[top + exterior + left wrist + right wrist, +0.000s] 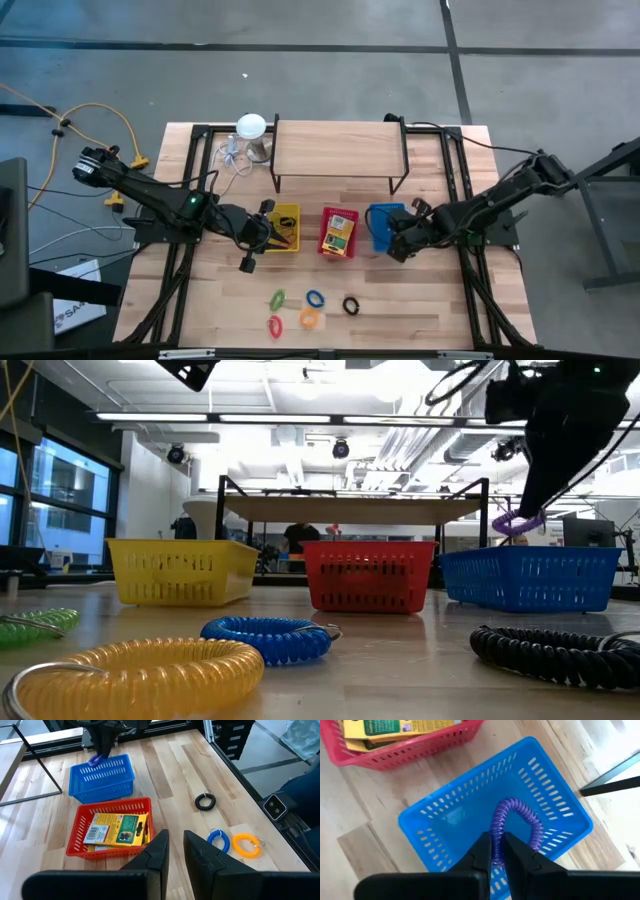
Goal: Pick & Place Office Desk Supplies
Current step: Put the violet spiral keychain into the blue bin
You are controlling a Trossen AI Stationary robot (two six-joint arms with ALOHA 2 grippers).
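- Purple coil ring (516,817) hangs pinched in your right gripper (499,851), whose jaws are clamped on one end of it; the blue basket (559,795) sits directly below the jaws and looks bare inside, so the drop is not yet made.
- Your left gripper (172,851) carries nothing, its jaws nearly together with a narrow gap. It hovers near the yellow basket (286,229), with the red basket (80,822) just ahead of the jaws.
- Done so far, by my reading: the yellow-and-green card boxes (119,827) lie in the red basket, and something dark rests in the yellow one.
- Left for you: five coil rings on the bare wood, well beyond either pair of jaws, namely green (277,298), blue (316,298), black (351,305), orange (309,317) and red (275,325).
- Roughly mid-task, I judge.
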